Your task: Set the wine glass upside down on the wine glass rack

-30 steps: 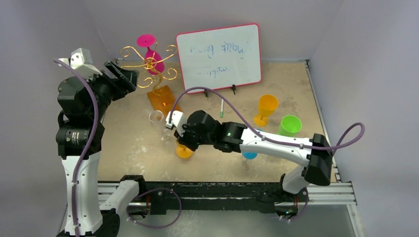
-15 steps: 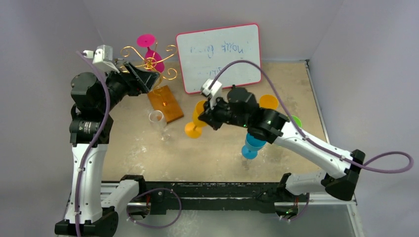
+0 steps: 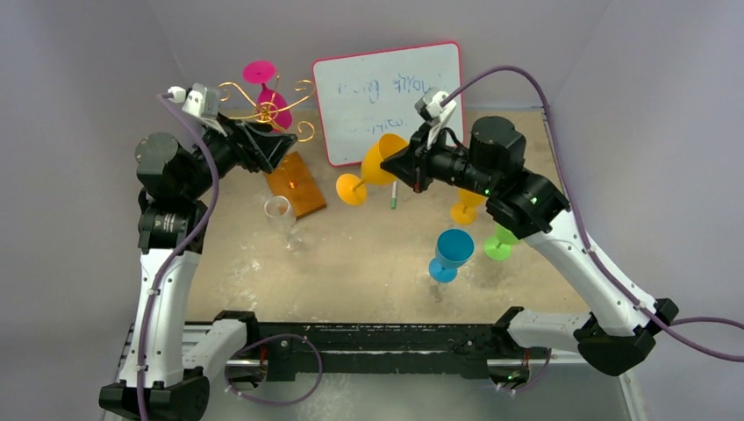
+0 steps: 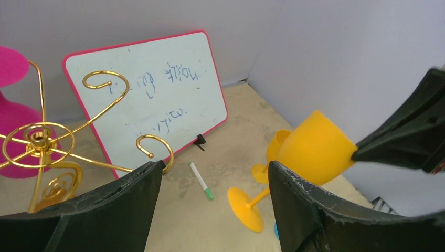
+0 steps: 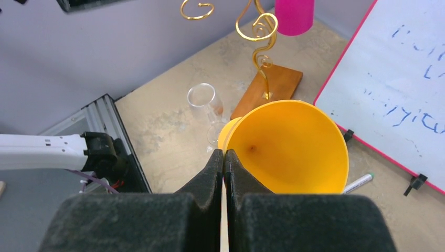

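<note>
Table [image 3: 263, 263] holds it all: whiteboard [image 3: 389, 96] at the back, our gold rack [image 3: 298, 189] left of it with a pink glass [image 3: 260, 71] hanging. The orange glass [image 3: 379, 160] lies sideways in the air near the whiteboard, our right gripper [image 3: 405, 165] clamped on its rim. Our left gripper [image 3: 279, 145] is spread wide beside the rack. We should tip the foot up, then slide the stem slowly into a free curl [image 4: 107, 83]. Both wrist views show that curl close.
</note>
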Robot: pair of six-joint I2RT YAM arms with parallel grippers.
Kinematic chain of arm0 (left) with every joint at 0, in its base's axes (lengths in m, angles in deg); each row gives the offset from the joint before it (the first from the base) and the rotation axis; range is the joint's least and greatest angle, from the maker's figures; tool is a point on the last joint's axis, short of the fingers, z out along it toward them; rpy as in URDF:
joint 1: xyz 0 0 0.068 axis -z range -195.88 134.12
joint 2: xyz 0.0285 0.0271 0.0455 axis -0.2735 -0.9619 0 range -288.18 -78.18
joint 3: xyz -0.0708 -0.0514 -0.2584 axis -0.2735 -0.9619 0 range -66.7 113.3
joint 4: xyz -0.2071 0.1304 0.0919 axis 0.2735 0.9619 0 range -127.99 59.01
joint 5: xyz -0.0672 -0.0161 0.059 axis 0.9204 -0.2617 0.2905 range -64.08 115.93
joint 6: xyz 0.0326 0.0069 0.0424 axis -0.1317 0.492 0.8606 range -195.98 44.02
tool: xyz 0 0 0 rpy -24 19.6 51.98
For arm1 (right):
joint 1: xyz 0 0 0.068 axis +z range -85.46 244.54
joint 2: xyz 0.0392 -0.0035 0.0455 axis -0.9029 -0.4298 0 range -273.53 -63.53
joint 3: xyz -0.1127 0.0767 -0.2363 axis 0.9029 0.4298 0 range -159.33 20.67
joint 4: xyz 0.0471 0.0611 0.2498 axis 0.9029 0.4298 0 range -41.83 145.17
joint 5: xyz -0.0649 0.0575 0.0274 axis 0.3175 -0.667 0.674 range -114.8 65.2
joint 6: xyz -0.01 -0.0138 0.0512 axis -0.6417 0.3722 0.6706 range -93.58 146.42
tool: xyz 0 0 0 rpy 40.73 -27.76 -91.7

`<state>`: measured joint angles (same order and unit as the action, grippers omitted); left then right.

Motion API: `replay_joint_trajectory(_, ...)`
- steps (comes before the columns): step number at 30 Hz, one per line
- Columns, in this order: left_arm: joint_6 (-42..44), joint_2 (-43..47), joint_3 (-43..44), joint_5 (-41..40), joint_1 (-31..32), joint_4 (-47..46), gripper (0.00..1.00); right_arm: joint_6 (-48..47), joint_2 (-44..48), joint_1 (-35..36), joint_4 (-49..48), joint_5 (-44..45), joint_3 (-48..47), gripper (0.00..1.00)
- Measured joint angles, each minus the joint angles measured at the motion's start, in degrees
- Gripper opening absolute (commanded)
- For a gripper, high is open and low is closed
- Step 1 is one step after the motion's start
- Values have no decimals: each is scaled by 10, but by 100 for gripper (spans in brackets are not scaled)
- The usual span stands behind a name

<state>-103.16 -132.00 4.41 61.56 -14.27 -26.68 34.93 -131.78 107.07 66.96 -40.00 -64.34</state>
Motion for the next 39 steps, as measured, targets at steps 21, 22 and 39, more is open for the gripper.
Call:
replay_joint_trajectory(21,627,110,-56,233,8,193,72,71,-38,-55,-13,-252,-109,0)
replay_joint_trajectory(22,645,108,-56,238,8,206,71,77,-43,-55,-21,-266,-109,0)
replay_joint_trajectory(39,749,98,-56,305,8,276,57,141,-83,-55,-114,-353,-108,0)
